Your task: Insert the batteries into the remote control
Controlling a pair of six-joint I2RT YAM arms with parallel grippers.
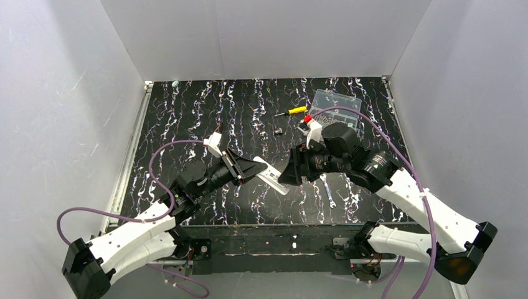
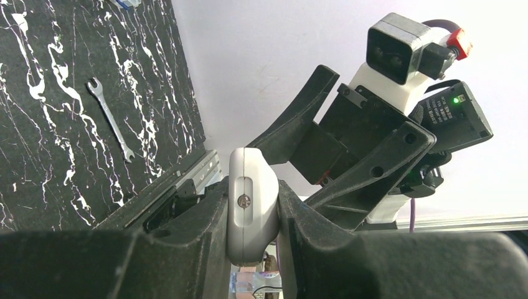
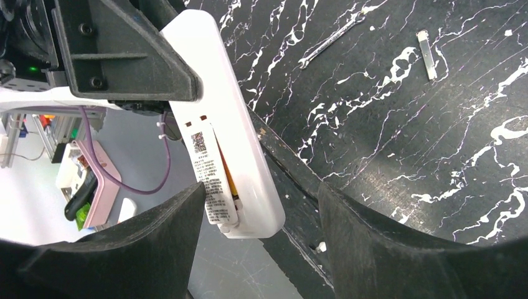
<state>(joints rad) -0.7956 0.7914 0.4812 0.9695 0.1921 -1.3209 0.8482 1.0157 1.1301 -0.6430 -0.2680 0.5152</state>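
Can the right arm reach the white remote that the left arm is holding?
Probably yes. The open right gripper sits around the remote control's free end with nothing between them, while the left gripper clamps the other end.

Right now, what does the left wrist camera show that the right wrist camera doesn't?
Only the left wrist view shows the remote control's end face with its small screw, and the right gripper from outside, jaws open. Only the right wrist view shows the remote's back: a printed label, an orange sliver beside it, likely a battery, and a small pale strip on the mat. Both show the left gripper clamped on the remote and the wrench on the black marbled mat.
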